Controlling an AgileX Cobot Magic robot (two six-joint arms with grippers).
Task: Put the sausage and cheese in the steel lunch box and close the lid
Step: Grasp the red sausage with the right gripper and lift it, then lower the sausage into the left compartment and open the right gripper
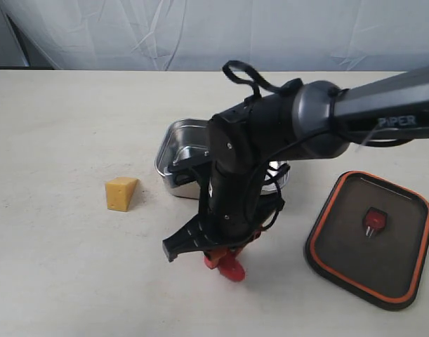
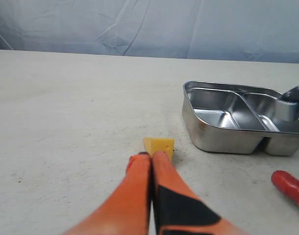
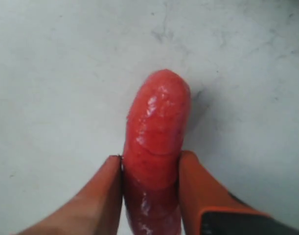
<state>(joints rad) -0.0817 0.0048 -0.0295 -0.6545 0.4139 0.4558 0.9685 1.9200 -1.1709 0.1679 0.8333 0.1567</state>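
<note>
The sausage (image 3: 156, 132) lies on the counter (image 1: 60, 281) just in front of the steel lunch box (image 1: 173, 140). Its glossy, rounded skin looks light and stiff but slick, so a hold near the tapered tip would likely let it squirt free, and the mid-body, taken across its width, seems the safer place. The right claw (image 3: 151, 157) pinches it about there, one finger against each flank with the rounded end poking out beyond, while the left claw (image 2: 150, 155) hovers pressed together and empty well away from the cheese (image 2: 159, 146).
</note>
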